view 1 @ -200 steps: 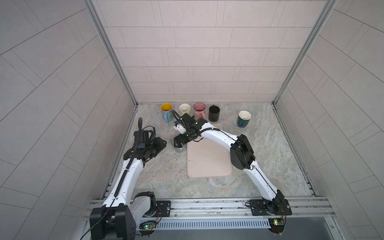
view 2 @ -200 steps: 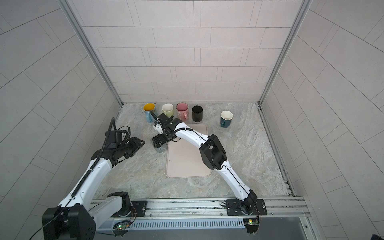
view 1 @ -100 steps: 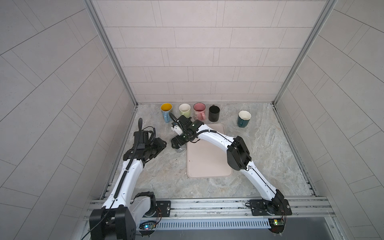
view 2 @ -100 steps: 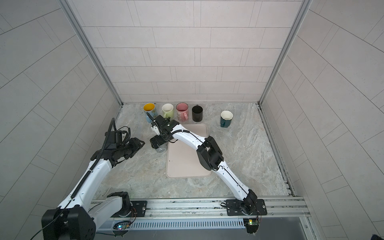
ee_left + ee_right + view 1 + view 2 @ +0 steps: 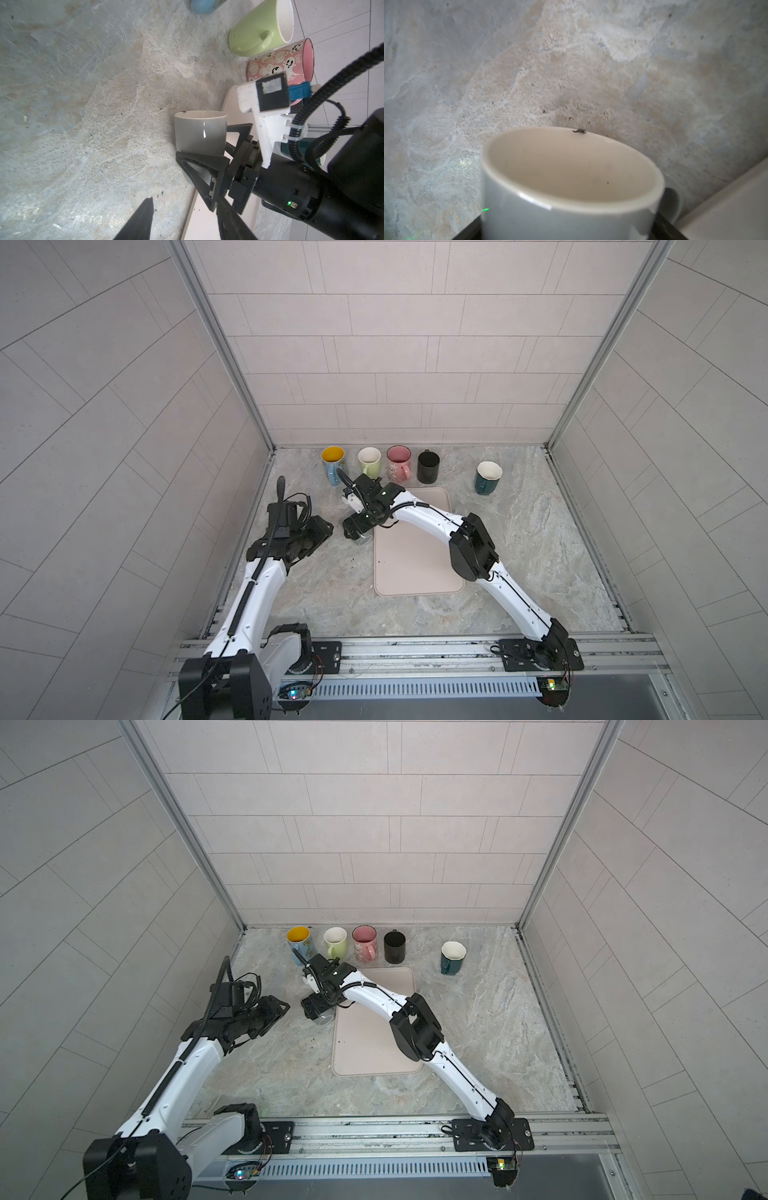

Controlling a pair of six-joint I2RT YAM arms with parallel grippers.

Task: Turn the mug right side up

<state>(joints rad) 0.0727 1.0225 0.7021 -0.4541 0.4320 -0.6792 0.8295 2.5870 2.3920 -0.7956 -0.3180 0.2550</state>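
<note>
Sideways, grey mug [image 5: 199, 131] lies between right pincer [image 5: 201, 142] jaws.

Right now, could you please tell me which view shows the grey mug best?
The left wrist view: the mug appears side-on and in focus, with most of its side visible. The right wrist view gives a close-up of its rim and inside; both top views show just a sliver.

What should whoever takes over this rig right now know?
Left gripper: open, empty, hovering left of the work.
Right gripper: fingers straddle the grey mug; a firm grip is not confirmed.
Mug: on its side, by the far left corner of the pink tray, over the bare table.
Done: mug is halfway, not mouth-down.
Left: finish the turn, set it upright, release.
</note>
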